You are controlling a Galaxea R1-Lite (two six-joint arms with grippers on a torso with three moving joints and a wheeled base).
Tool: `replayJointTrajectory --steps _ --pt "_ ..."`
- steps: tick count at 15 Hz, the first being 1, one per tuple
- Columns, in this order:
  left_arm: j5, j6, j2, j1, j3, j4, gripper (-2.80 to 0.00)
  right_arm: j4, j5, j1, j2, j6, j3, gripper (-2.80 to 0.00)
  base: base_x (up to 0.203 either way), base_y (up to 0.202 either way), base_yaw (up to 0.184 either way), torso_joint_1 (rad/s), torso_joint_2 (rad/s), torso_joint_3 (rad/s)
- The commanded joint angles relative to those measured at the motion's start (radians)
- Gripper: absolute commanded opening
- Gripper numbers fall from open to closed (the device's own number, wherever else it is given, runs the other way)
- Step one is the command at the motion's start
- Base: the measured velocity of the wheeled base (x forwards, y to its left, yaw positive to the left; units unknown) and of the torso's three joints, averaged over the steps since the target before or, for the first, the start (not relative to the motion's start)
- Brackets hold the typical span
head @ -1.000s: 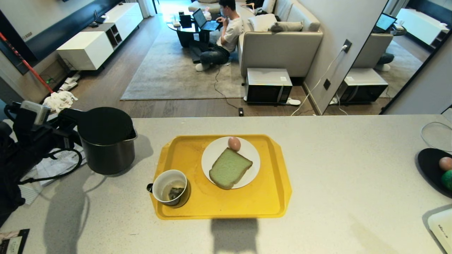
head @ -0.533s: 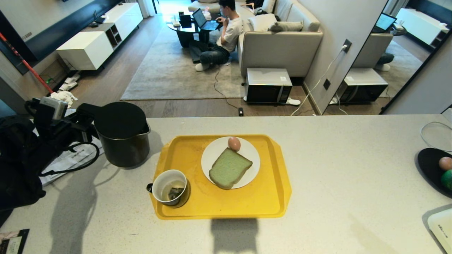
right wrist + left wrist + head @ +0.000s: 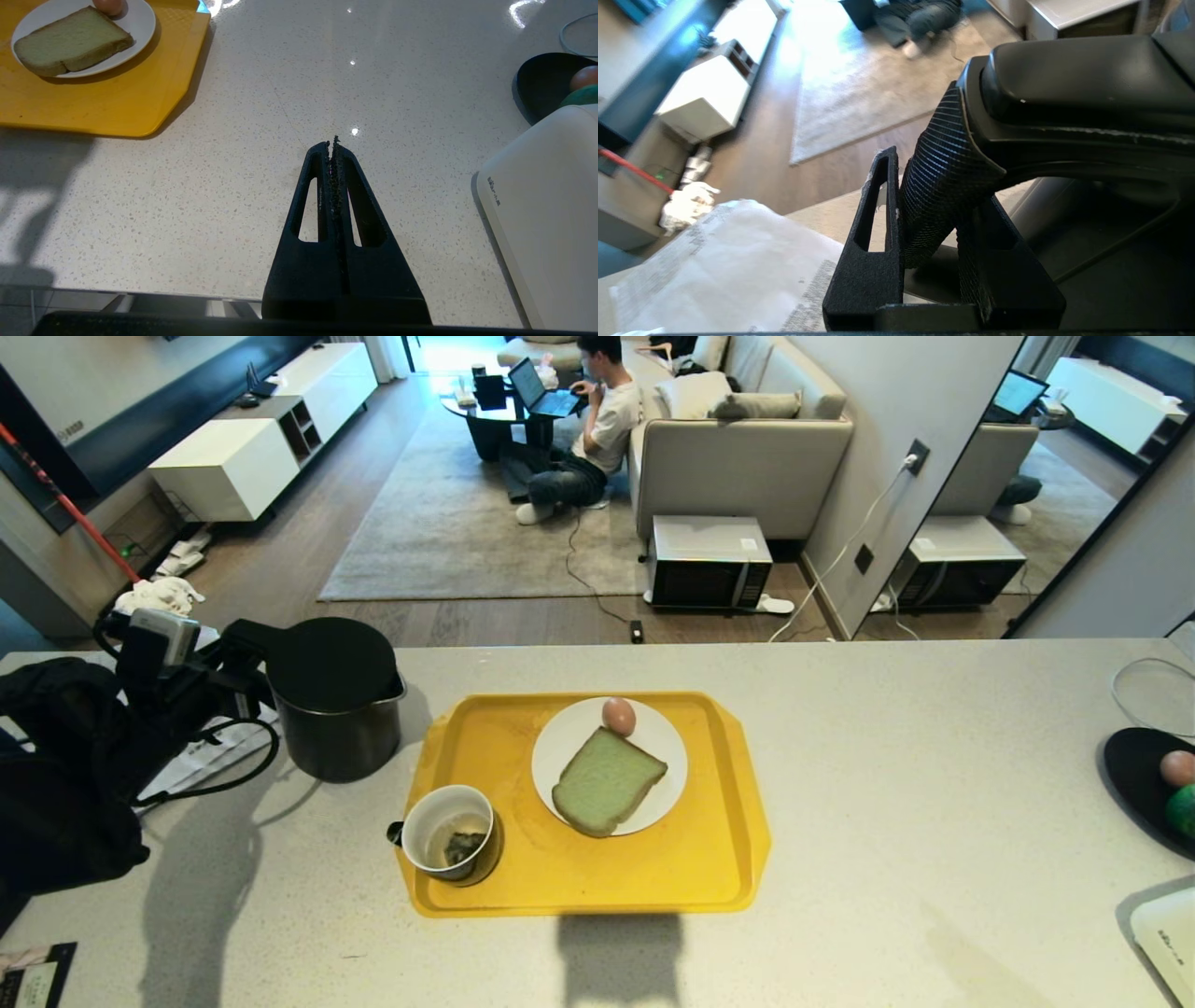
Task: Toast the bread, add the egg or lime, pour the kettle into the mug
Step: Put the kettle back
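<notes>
My left gripper (image 3: 233,665) (image 3: 934,186) is shut on the textured black handle of the kettle (image 3: 336,700) and holds it upright at the counter's left, just left of the yellow tray (image 3: 709,845). On the tray stands the mug (image 3: 453,833), black outside and white inside, with a dark lump in it. Beside it, a white plate (image 3: 560,739) carries the bread (image 3: 607,780) (image 3: 70,42) with an egg (image 3: 619,716) at its far edge. At the far right lies the lime (image 3: 1184,810). My right gripper (image 3: 333,142) hangs shut and empty over bare counter.
A black dish (image 3: 1131,775) at the right edge holds a second egg (image 3: 1178,768) beside the lime. A white appliance (image 3: 546,210) stands at the near right corner. Printed papers (image 3: 714,266) lie under my left arm. Beyond the counter, a person sits on the floor.
My left arm has carried the kettle to the right and farther back, close to the tray's left rim. Tray, mug, plate and right arm have not moved.
</notes>
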Motion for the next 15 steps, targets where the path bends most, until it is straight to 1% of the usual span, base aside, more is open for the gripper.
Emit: replayJointTrajectory --steps 1,3,6,9,10,14,15 --pt "0.027 0.0 0.047 0.01 0.009 -0.046 -2.8 0.0 0.001 0.0 0.0 0.0 0.002 -2.8 0.0 0.0 0.0 0.0 0.0 0.0" --pt "0.045 -0.008 0.049 0.009 0.017 -0.046 -2.8 0.0 0.001 0.0 0.0 0.0 0.002 -2.8 0.0 0.0 0.0 0.0 0.0 0.0" --pt "0.044 -0.038 0.042 0.0 0.058 -0.046 -2.8 0.0 0.001 0.0 0.0 0.0 0.002 -2.8 0.0 0.0 0.0 0.0 0.0 0.0" --pt "0.045 -0.05 0.041 -0.018 0.061 -0.046 -2.8 0.0 0.001 0.0 0.0 0.0 0.002 -2.8 0.0 0.0 0.0 0.0 0.0 0.0" --pt "0.046 -0.052 0.042 -0.031 0.061 -0.046 -2.8 0.0 0.001 0.0 0.0 0.0 0.002 -2.8 0.0 0.0 0.0 0.0 0.0 0.0" --pt "0.048 -0.046 0.038 -0.032 0.072 -0.046 -2.8 0.0 0.001 0.0 0.0 0.0 0.002 -2.8 0.0 0.0 0.0 0.0 0.0 0.0" --pt "0.049 -0.046 0.037 -0.032 0.072 -0.046 0.0 0.0 0.001 0.0 0.0 0.0 0.002 -2.8 0.0 0.0 0.0 0.0 0.0 0.0"
